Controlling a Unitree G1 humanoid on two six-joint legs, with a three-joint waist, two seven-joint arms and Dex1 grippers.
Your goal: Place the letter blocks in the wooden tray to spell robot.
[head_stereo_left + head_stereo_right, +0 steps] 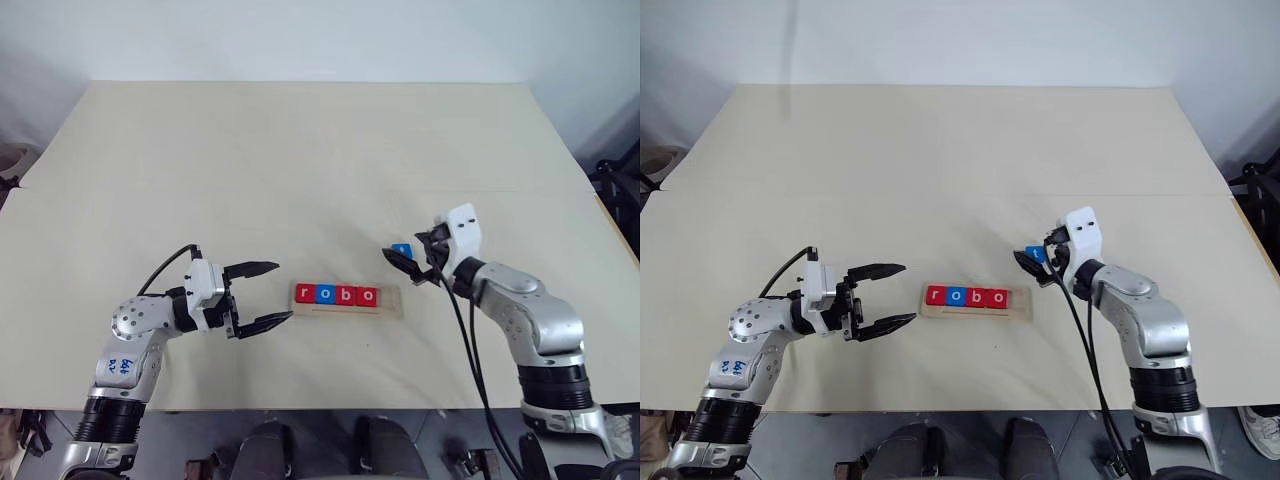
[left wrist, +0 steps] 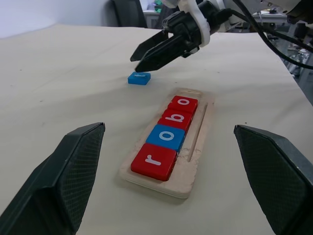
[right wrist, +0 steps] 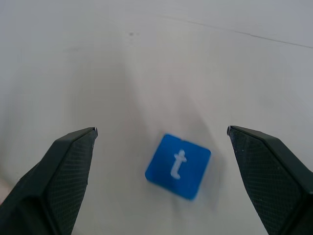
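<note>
Head views: wooden tray [image 1: 346,300] on the table [image 1: 300,160], long axis left to right, holding four letter blocks [image 1: 337,295] reading r, o, b, o from its left end; left end effector [image 1: 262,295] spread, just off the tray's left end; right end effector [image 1: 408,264] spread, beyond the tray's right end, over the blue t block [image 1: 1036,253]. Left wrist view: the t block lies flat past the tray's far end, beneath the right end effector's tips. Right wrist view: t block between the spread fingers [image 3: 58,176], untouched, tilted askew.

Four letter blocks [image 1: 337,295] in wooden tray [image 1: 392,303]
</note>
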